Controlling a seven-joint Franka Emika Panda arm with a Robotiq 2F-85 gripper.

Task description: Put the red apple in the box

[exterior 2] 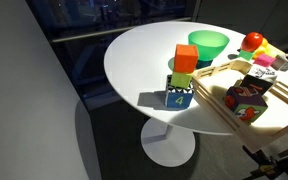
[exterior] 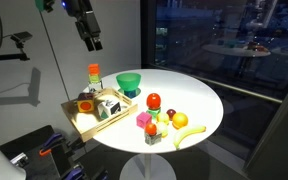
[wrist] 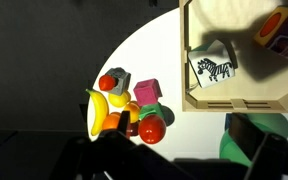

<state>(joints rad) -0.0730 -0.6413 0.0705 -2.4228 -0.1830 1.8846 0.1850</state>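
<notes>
The red apple (exterior: pixel 154 101) sits on a green block on the round white table (exterior: pixel 199 100) at the edge of a cluster of toy fruit, near the green bowl. It also shows in an exterior view (exterior 2: pixel 252 41) and in the wrist view (wrist: pixel 152 128). The wooden box (exterior: pixel 84 118) stands at the table's edge and holds picture cubes, one with a zebra (wrist: pixel 214 68). It also shows in an exterior view (exterior 2: pixel 269 108). My gripper (exterior: pixel 90 41) hangs high above the box and table, open and empty. In the wrist view its dark fingers (wrist: pixel 189 152) frame the bottom edge.
A green bowl (exterior: pixel 130 83) stands beside the box. A stack of coloured blocks (exterior 2: pixel 182 75) stands near the table's rim. A banana (exterior: pixel 189 133), a pink cube (exterior: pixel 142 120) and other toy fruit lie around the apple.
</notes>
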